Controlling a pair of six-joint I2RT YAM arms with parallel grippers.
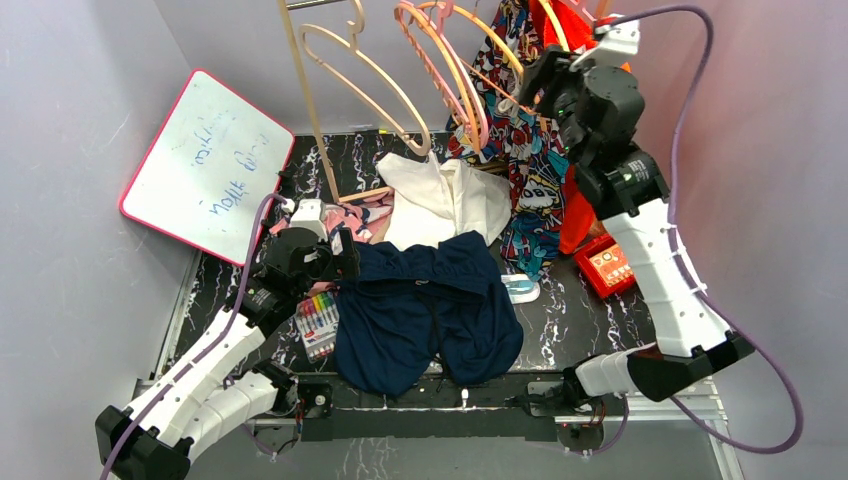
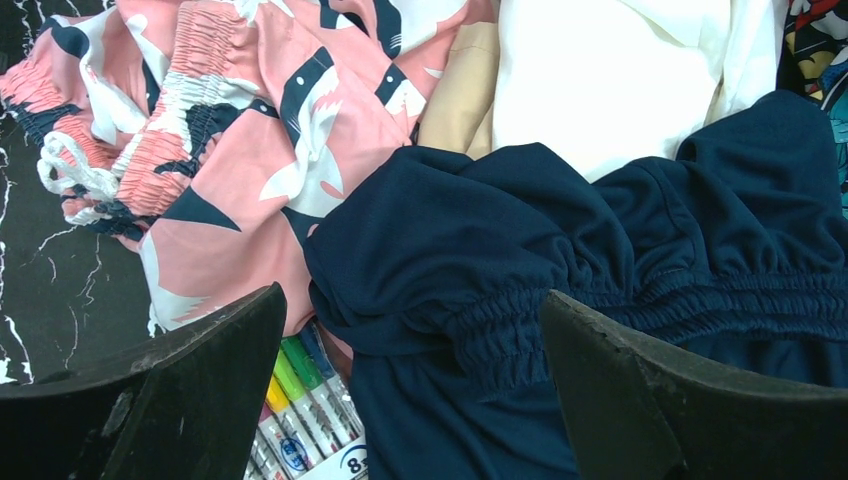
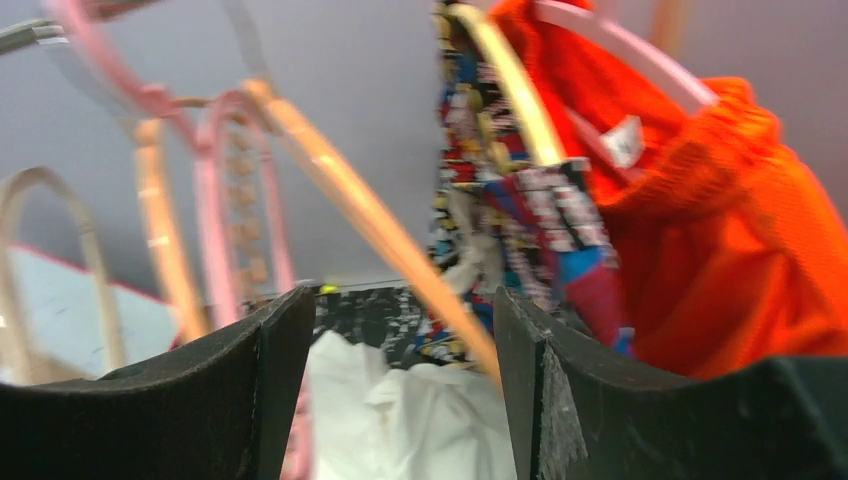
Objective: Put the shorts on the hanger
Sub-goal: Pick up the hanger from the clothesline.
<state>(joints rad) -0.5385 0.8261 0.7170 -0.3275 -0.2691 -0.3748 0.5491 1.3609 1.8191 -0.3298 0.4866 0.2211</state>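
Observation:
The navy shorts (image 1: 425, 310) lie crumpled at the table's middle, waistband toward the back. My left gripper (image 1: 340, 255) is open just above the waistband's left corner. In the left wrist view its gripper (image 2: 415, 380) straddles the gathered elastic of the shorts (image 2: 620, 230) without closing on it. My right gripper (image 1: 530, 85) is raised at the back by the rack. The orange-tan hanger (image 1: 497, 45) hangs there. In the right wrist view the hanger (image 3: 350, 190) slants down between the open jaws of the gripper (image 3: 400, 390), close to the right finger (image 3: 540, 400).
A marker pack (image 1: 318, 322) and a pink patterned garment (image 2: 250, 130) lie left of the shorts. A white garment (image 1: 450, 200) lies behind. Comic-print shorts (image 1: 525, 150), orange shorts (image 3: 720, 250), beige hangers (image 1: 365, 70) and pink hangers (image 1: 455, 85) hang at the back. A whiteboard (image 1: 205, 165) leans left; a red box (image 1: 607, 265) sits right.

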